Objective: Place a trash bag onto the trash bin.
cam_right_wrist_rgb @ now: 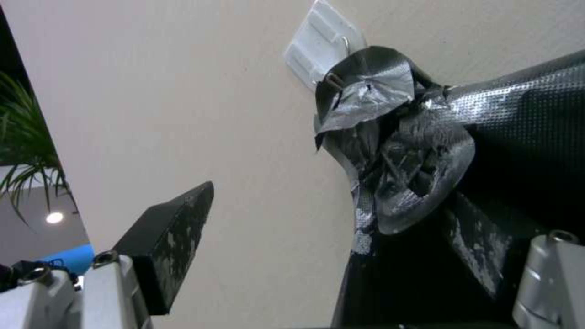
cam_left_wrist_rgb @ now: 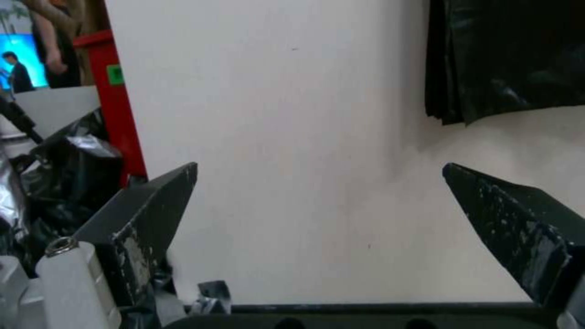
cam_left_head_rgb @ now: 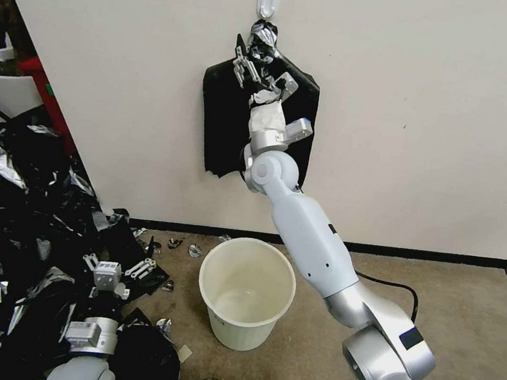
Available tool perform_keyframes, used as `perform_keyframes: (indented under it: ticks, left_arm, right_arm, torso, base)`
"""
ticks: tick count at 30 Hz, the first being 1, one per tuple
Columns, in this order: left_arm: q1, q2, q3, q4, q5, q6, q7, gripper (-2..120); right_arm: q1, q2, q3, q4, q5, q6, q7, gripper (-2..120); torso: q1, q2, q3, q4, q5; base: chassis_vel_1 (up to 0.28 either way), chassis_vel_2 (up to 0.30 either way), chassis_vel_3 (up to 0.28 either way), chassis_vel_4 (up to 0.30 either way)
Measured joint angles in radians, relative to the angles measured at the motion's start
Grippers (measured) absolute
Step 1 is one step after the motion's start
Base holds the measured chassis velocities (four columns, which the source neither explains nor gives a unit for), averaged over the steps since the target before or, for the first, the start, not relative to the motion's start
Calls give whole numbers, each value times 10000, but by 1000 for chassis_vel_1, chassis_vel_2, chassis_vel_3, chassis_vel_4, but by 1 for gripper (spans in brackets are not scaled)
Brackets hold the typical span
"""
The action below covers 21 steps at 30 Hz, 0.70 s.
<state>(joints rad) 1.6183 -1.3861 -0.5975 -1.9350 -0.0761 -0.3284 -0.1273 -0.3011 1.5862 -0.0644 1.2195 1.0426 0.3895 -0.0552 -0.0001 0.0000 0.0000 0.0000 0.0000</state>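
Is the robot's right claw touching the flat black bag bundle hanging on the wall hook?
Cannot tell. The head view puts the open right gripper over the flat black bundle; no contact or gap shows plainly.

You see a white adhesive wall hook high on the cream wall. A heap of black and silvery film covers the left brown carpet, and a white plant pot stands behind it, beside a red post.
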Motion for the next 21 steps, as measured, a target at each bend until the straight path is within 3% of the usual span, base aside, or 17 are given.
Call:
perform_keyframes:
  ticks: [21]
  left_arm:
    - [-68, 67, 9, 10, 29, 9, -27, 100]
  right_arm:
    - [162, -74, 313, -271, 65, 90, -491, 11]
  torso:
    - [0, 0, 0, 0, 0]
  base:
    - [0, 0, 0, 0]
